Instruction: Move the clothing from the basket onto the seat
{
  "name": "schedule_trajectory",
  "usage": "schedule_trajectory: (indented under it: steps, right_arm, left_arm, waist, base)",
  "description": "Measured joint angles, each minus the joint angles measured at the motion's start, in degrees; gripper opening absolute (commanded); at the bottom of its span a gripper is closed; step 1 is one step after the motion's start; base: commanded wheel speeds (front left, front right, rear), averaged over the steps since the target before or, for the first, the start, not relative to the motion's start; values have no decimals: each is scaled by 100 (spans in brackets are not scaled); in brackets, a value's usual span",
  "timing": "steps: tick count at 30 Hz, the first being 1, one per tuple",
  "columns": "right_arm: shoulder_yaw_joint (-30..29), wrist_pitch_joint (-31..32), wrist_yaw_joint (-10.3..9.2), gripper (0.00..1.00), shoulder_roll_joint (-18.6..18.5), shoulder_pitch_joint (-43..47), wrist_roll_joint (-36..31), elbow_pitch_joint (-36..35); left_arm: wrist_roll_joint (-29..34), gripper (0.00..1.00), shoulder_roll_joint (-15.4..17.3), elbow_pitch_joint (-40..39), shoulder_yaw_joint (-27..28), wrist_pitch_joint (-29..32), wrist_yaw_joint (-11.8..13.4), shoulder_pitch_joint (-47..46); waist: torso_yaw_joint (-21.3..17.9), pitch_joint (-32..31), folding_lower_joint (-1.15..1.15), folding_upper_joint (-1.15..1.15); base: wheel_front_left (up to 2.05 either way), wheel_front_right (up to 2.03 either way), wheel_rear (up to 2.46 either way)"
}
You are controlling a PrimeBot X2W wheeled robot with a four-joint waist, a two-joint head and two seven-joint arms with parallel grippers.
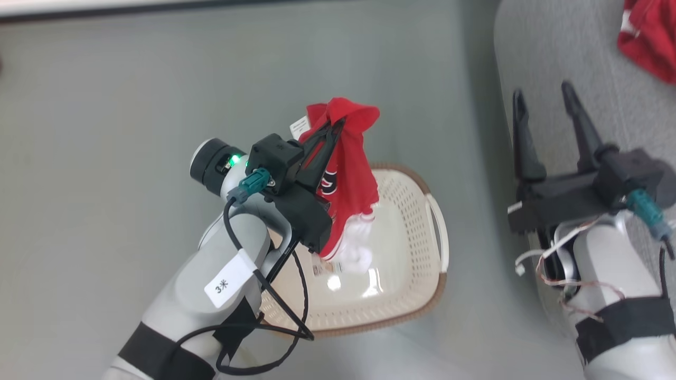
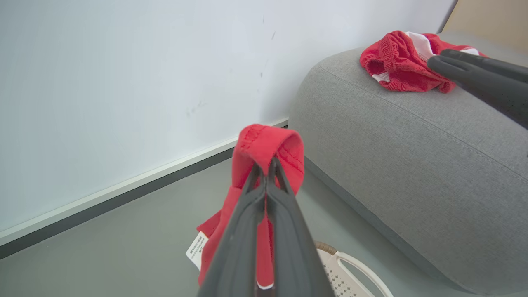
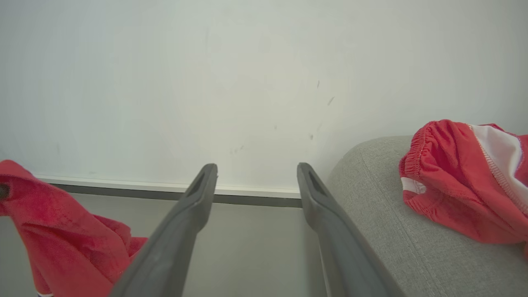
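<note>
My left gripper point(image 1: 338, 124) is shut on a red garment point(image 1: 351, 174), which hangs from its fingertips above the cream basket point(image 1: 417, 221). In the left wrist view the fabric point(image 2: 266, 144) folds over the closed tips of the left gripper point(image 2: 266, 167), with a white care tag below. A second red and white garment point(image 1: 649, 37) lies on the grey sofa point(image 1: 554, 47); it also appears as red clothing point(image 2: 406, 62) on the sofa point(image 2: 412, 156). My right gripper point(image 1: 544, 100) stands open and empty beside the sofa edge, shown as the right gripper point(image 3: 255, 173).
The basket's floor carries a paper label point(image 1: 327, 268) and glare. Grey floor point(image 1: 132, 105) surrounds the basket, and a white wall with a dark baseboard point(image 2: 115, 198) runs behind. The sofa rises right of the basket.
</note>
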Motion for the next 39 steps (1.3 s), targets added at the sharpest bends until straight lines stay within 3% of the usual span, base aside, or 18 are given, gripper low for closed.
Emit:
schedule_trajectory:
  steps: [22,31,39]
  right_arm:
    - [-134,1,49,100,99,1449,198,296]
    - [82,1,113,100,222,1960,202,347]
    - [610,1,337,100,374,2056,182,324]
  left_arm:
    - [-236,0,49,60,131,-1,-57,298]
    - [-281,0,66,-54,24,0,-100,560]
    - [-360,0,67,-320,-79,68,-101,597]
  waist:
    - [553,-1947,1,0]
    - [703,-2698,0,0]
    - [691,-3062,0,0]
  base:
    - [0,0,0]
    - [0,0,0]
    - [0,0,0]
